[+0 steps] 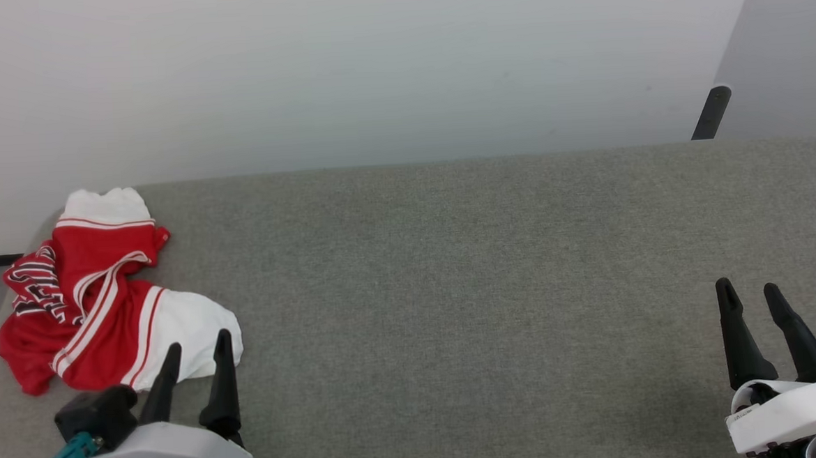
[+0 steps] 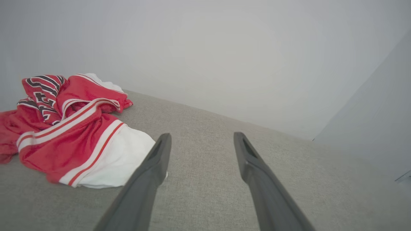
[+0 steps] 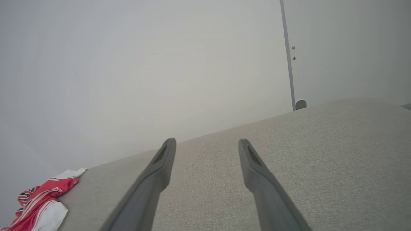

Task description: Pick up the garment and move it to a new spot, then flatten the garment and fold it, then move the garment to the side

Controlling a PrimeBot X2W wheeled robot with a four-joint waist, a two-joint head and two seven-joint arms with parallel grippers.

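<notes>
The garment (image 1: 97, 294) lies crumpled at the far left of the grey cloth-covered counter (image 1: 453, 289), close to its left edge. It looks light, limp and rather slick, so it will likely sag and trail from any single pinch. The raised fold of striped trim (image 1: 88, 319) or the near white sleeve (image 1: 189, 324) seems the best hold. The left gripper (image 1: 198, 341) hovers just near of that sleeve, jaws spread and empty. The right gripper (image 1: 747, 286) waits well apart at the near right, jaws also spread.
</notes>
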